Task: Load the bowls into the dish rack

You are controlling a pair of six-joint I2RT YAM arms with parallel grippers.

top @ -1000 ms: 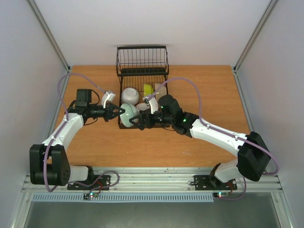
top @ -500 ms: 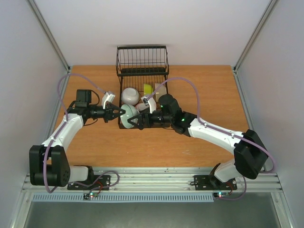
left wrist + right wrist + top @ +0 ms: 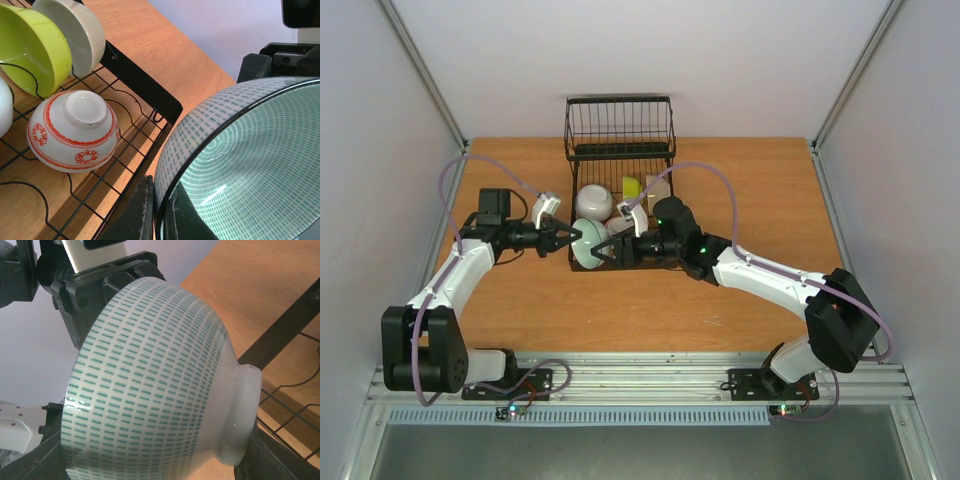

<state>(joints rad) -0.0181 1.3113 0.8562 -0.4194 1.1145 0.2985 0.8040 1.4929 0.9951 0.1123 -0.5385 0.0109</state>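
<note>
Pale teal bowl (image 3: 588, 244) hangs pinched by its rim in our left claw (image 3: 573, 237), which is clamped thin on it. From the opposite side our right claw (image 3: 603, 250) straddles the bowl's footed back; we cannot tell whether its fingers press. Just beyond the left claw, the dish rack (image 3: 140, 85) on the wooden surface (image 3: 770, 200) holds the red-patterned bowl (image 3: 74, 130), foot showing. The yellow-green bowl (image 3: 32, 47) and cream bowl (image 3: 77, 30) stand farther off.

Bowls (image 3: 595, 202) crowd the dish rack (image 3: 620, 152) midway; the teal bowl (image 3: 586, 244) blocks its near-left corner
</note>
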